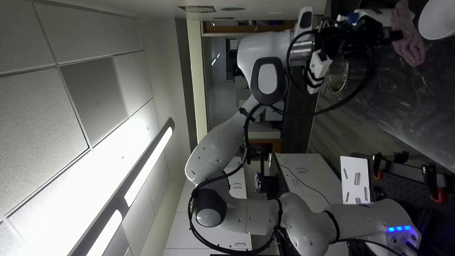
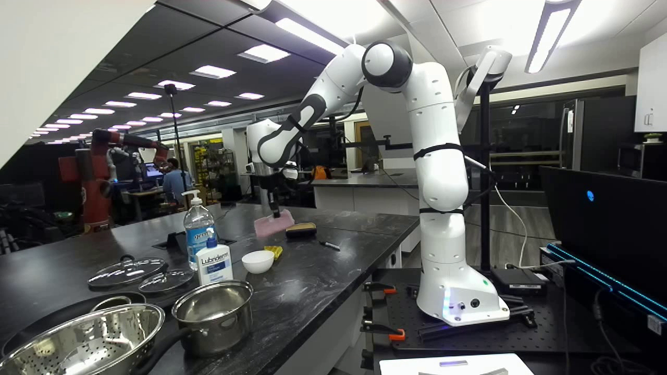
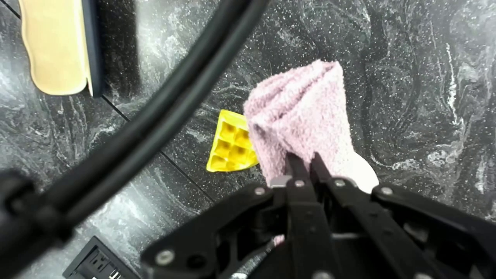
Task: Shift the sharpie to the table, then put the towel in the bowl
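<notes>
The pink towel [image 3: 306,112] hangs folded from my gripper [image 3: 305,157], whose fingers are closed on it. In an exterior view the gripper [image 2: 275,212] holds the towel [image 2: 273,224] above the dark table [image 2: 333,276]. The white bowl [image 2: 258,262] stands upright on the table; in the wrist view the bowl [image 3: 366,176] shows only partly, behind the towel and fingers. It also shows in an exterior view at the frame's edge [image 1: 439,21]. The sharpie [image 2: 330,246] lies on the table beyond the bowl; it does not show in the wrist view.
A yellow waffle-like piece [image 3: 232,143] lies beside the bowl. A tan and black case [image 2: 301,230] lies near the sharpie. Pump bottles [image 2: 213,264], a steel pot [image 2: 219,317], a colander [image 2: 99,338] and glass lids [image 2: 127,272] stand around the bowl's other side.
</notes>
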### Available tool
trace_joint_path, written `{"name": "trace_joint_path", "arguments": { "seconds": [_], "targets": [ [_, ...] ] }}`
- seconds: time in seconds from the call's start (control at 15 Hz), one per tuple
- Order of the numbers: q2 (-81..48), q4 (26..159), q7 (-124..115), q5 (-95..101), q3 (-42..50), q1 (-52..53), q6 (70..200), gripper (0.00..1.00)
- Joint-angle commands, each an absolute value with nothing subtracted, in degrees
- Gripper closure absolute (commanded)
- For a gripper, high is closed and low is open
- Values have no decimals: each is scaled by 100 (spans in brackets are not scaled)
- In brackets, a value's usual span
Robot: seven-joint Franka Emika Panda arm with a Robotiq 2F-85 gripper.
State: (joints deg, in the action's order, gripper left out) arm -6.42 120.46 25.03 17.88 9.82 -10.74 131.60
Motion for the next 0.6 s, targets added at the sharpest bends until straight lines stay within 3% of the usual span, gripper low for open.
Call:
{"name": "trace_joint_path", "arguments": {
  "seconds": [0.0,0.53],
  "targets": [
    [-739,12131,2153,2095,959,-1002,13334,98],
    [-1177,12286,1656,2732,1010,-940,13789,98]
  ]
}}
